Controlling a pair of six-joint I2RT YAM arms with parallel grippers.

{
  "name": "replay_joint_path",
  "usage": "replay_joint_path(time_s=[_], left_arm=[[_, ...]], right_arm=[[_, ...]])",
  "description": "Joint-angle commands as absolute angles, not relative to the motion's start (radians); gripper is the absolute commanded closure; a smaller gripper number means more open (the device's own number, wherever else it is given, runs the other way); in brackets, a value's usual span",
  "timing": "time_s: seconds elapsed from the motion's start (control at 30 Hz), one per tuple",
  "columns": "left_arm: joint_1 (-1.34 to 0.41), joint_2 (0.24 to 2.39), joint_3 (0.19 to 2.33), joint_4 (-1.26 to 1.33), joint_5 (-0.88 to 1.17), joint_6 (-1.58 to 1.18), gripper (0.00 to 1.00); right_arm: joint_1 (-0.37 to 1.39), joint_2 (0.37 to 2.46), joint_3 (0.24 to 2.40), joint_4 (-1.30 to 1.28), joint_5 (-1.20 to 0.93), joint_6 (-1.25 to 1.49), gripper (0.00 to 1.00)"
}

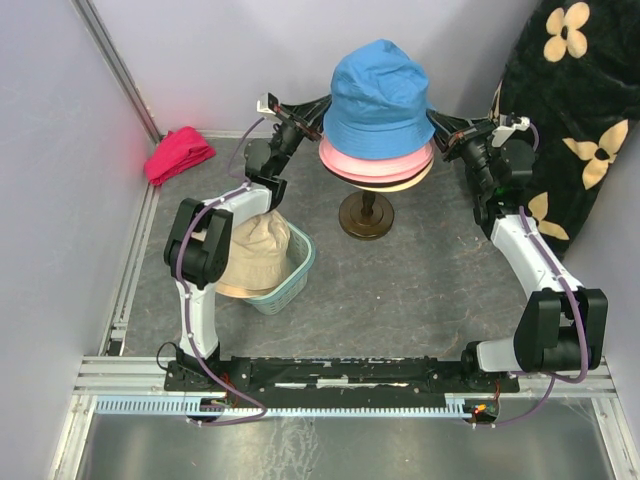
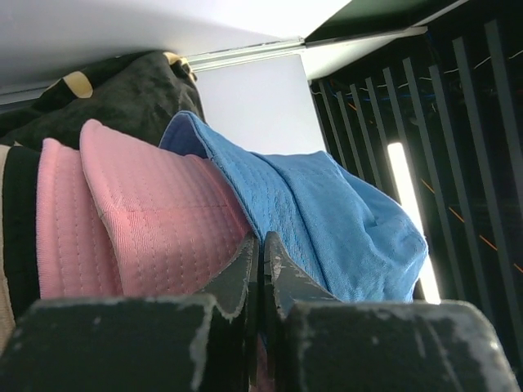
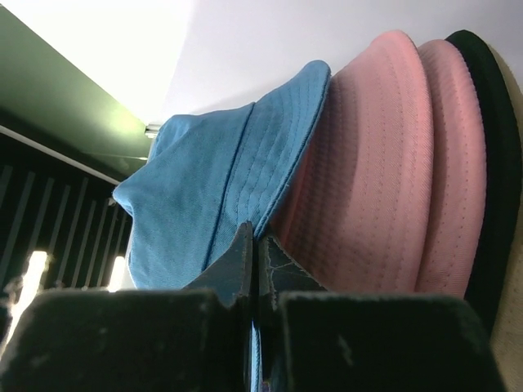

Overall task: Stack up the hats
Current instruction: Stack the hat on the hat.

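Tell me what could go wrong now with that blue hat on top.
1. The left end effector is shut where the blue hat meets a pink hat; it may drag both.
2. With the right end effector also pinching the brim, uneven pulling could tip the stand.

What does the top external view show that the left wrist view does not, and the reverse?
Only the top external view: the beige hat in the basket, the red cloth and the dark stand under the stack. Only the left wrist view: the left gripper shut at the hat brims, the stitching on the pink hats, and a dark slatted surface. Both: the blue hat on top of the pink ones, and the black flowered fabric.
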State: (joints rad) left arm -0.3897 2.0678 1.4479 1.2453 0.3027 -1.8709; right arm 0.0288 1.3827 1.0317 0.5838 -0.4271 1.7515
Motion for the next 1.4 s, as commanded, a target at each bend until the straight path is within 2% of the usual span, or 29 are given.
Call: replay_joint_path(time_s=[0.0,0.6,1.03,1.37], left_arm=[[-0.398,2.045,1.406,1.321,0.260,-1.909,0.97],[-0.421,2.015,1.278,1.192,0.206,-1.860,0.97],[-0.425,2.004,1.275,1.074,0.230,-1.826,0.97],[-0.424,1.961,1.271,0.860,0.245,-1.762,0.97]], right_arm=[[0.037,1.390,0.994,0.597,-0.421,1.732,0.99],[0.039,1.503,0.882,0.670,-0.417,1.719,0.99],[0.041,1.492,0.919,0.598,-0.439,1.667,0.99],[0.040,1.472,0.914,0.520,-0.442,1.626,0.99]])
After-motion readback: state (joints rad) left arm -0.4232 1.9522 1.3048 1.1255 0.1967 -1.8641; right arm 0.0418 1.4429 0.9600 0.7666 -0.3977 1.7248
